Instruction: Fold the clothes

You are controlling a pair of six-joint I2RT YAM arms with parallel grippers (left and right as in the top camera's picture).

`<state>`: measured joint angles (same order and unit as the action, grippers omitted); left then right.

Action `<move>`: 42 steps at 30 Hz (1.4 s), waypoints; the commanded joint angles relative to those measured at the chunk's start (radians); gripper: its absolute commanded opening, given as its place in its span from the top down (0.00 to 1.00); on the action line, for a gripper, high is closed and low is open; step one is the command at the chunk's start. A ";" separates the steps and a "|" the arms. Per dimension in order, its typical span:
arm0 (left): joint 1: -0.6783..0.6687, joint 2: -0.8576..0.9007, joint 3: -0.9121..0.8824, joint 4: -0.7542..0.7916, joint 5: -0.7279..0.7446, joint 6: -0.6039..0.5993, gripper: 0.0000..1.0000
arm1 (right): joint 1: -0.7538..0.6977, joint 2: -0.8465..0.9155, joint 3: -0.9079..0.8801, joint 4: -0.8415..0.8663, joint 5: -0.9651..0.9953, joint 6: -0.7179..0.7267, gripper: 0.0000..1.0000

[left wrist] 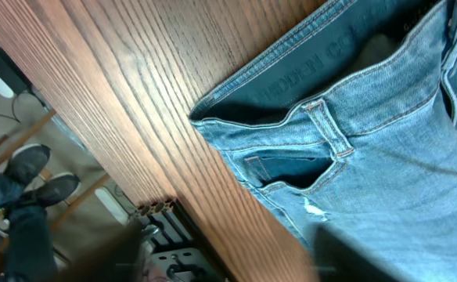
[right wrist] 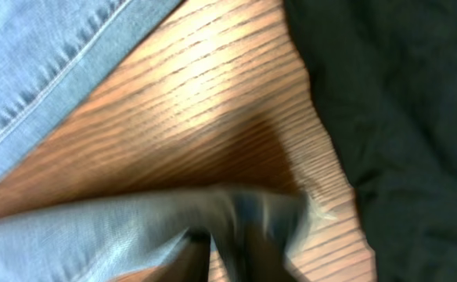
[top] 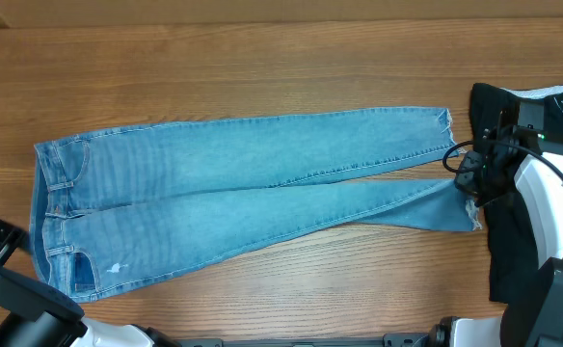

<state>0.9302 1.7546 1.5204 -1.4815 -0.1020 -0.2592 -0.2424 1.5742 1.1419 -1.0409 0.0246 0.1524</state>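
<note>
Right claw [right wrist: 224, 249] pinches shut on the frayed hem of the jeans [top: 243, 188], just beside the black garment [right wrist: 401, 117].

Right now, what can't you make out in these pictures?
- Right gripper: right wrist view, blurred at the jeans hem; grip unclear.
- Left gripper: left wrist view, a dark blur cut off below.
- Black garment: overhead, partly under the right arm, cut off at the edge.

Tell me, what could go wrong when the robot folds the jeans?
The right claw seems to pinch only the hem edge of the jeans, so it might slip out. The black cloth lies right beside that hem and could get snagged. Only one leg is held, so the fold could go crooked.
</note>
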 commanded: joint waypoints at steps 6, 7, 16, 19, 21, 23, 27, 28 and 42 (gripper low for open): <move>-0.092 0.008 0.236 0.103 0.358 0.020 0.25 | -0.004 -0.004 0.357 -0.190 -0.082 -0.005 0.14; -0.161 0.014 0.235 0.151 0.333 0.020 0.25 | 0.001 -0.004 0.365 -0.146 -0.161 -0.032 0.16; -0.426 0.373 0.236 0.172 0.127 0.009 0.70 | 0.197 0.272 0.365 0.014 -0.218 -0.082 0.96; -0.426 0.424 0.235 0.165 0.101 0.008 0.85 | 0.273 0.334 0.362 0.016 -0.217 -0.082 0.96; -0.426 0.433 0.233 0.175 0.092 0.008 0.85 | 0.303 0.374 0.358 0.036 -0.217 -0.082 0.96; -0.426 0.433 0.224 0.185 0.091 0.008 0.91 | 0.319 0.418 0.353 0.064 -0.217 -0.082 0.96; -0.429 0.433 0.205 0.206 0.049 -0.011 0.96 | 0.321 0.478 0.353 0.085 -0.219 -0.082 0.96; -0.431 0.433 0.202 0.213 0.047 -0.011 0.96 | 0.321 0.486 0.352 0.085 -0.221 -0.081 0.96; -0.449 0.433 0.045 0.440 0.031 -0.010 0.96 | 0.321 0.517 0.351 0.148 -0.220 -0.070 0.96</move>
<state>0.4969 2.1746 1.5906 -1.0775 -0.0608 -0.2592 0.0784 2.0865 1.4906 -0.9058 -0.1871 0.0784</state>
